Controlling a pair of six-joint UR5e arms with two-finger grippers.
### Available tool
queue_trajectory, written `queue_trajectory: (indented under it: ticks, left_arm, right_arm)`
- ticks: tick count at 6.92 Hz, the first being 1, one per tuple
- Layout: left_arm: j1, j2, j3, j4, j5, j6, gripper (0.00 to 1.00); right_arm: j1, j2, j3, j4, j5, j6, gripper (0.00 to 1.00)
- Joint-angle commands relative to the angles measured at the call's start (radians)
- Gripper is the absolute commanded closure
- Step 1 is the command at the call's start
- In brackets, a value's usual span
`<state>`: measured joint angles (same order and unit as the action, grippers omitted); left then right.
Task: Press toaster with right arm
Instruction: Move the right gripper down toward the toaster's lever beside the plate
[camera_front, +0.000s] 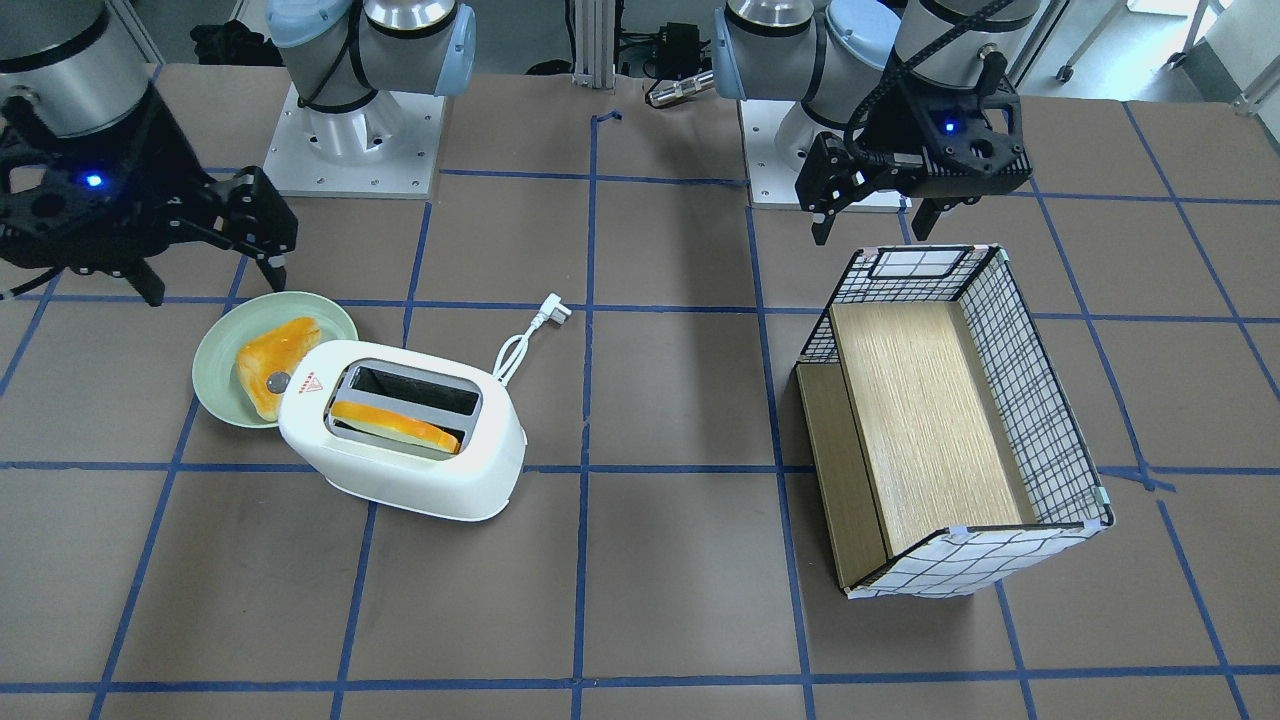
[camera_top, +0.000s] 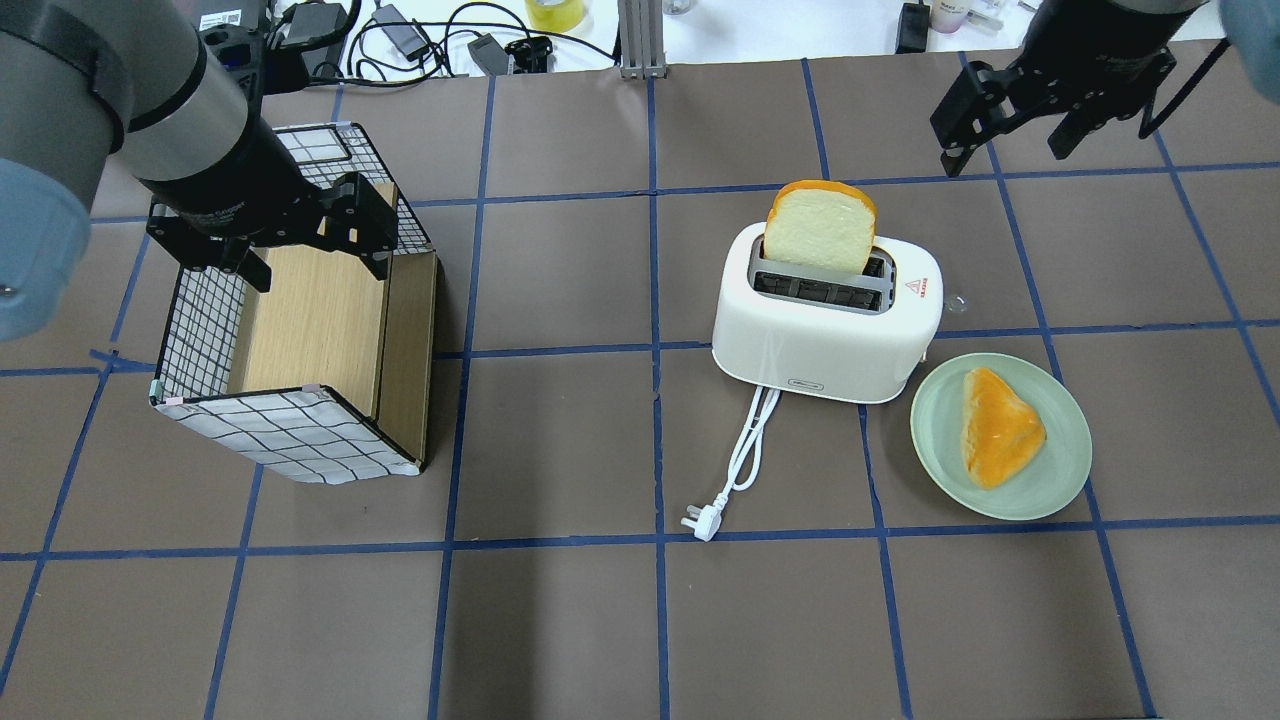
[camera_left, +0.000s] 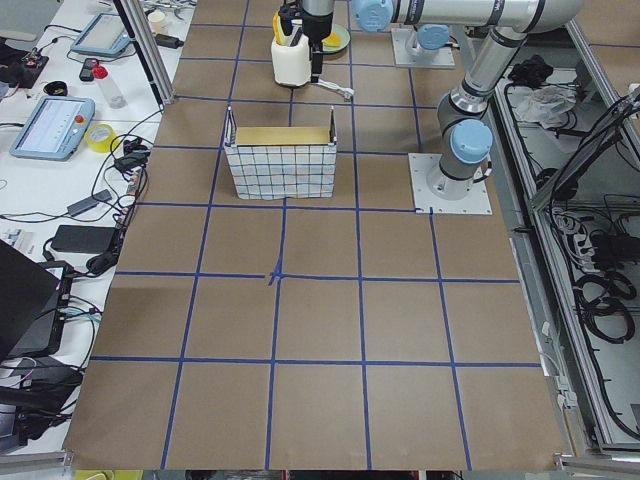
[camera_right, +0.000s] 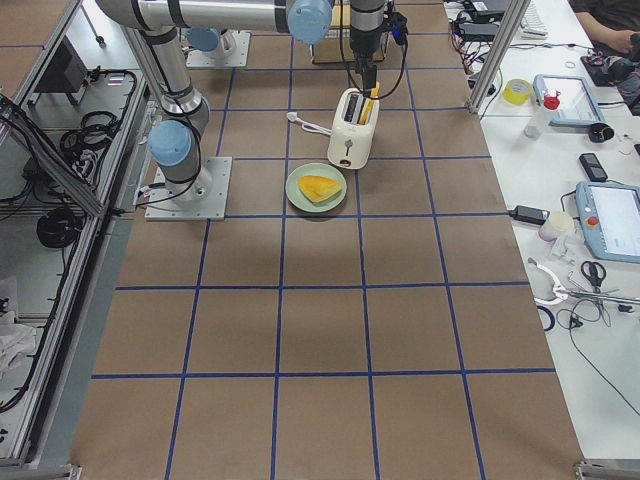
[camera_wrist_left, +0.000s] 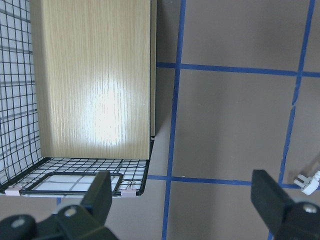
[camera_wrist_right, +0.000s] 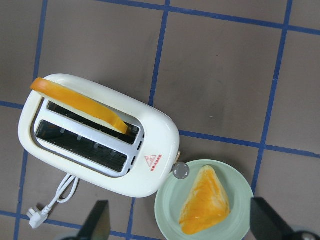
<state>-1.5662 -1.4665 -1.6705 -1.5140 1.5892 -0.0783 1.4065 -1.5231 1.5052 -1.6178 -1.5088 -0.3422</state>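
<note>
The white toaster (camera_front: 400, 455) stands on the table, seen too from overhead (camera_top: 825, 340) and in the right wrist view (camera_wrist_right: 150, 127). A bread slice (camera_top: 820, 225) stands up out of one slot. Its grey knob (camera_wrist_right: 181, 170) sticks out of the end that faces the plate. My right gripper (camera_front: 210, 280) is open and empty. It hangs high above the table beside the plate end of the toaster and touches nothing; it also shows overhead (camera_top: 1005, 150). My left gripper (camera_top: 315, 265) is open and empty over the basket.
A pale green plate (camera_top: 1050, 490) with a piece of toast (camera_top: 995, 425) lies right beside the toaster's knob end. The toaster's white cord and plug (camera_top: 700, 522) trail on the table. A wire basket with a wooden insert (camera_front: 1050, 400) lies on the left arm's side.
</note>
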Motion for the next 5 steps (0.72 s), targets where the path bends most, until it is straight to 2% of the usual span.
queue_trajectory:
  ticks: [1, 2, 4, 5]
  left_arm:
    - [0.000, 0.000, 0.000, 0.000, 0.000, 0.000, 0.00]
    - [0.000, 0.000, 0.000, 0.000, 0.000, 0.000, 0.00]
    - [0.000, 0.000, 0.000, 0.000, 0.000, 0.000, 0.00]
    - [0.000, 0.000, 0.000, 0.000, -0.002, 0.000, 0.00]
  right_arm:
    - [-0.116, 0.009, 0.021, 0.007, 0.063, -0.133, 0.05]
    - [-0.119, 0.020, 0.058, -0.008, 0.132, -0.150, 0.15]
    - [-0.121, 0.059, 0.093, -0.011, 0.194, -0.248, 0.41]
    - [-0.147, 0.076, 0.122, -0.013, 0.238, -0.265, 0.49]
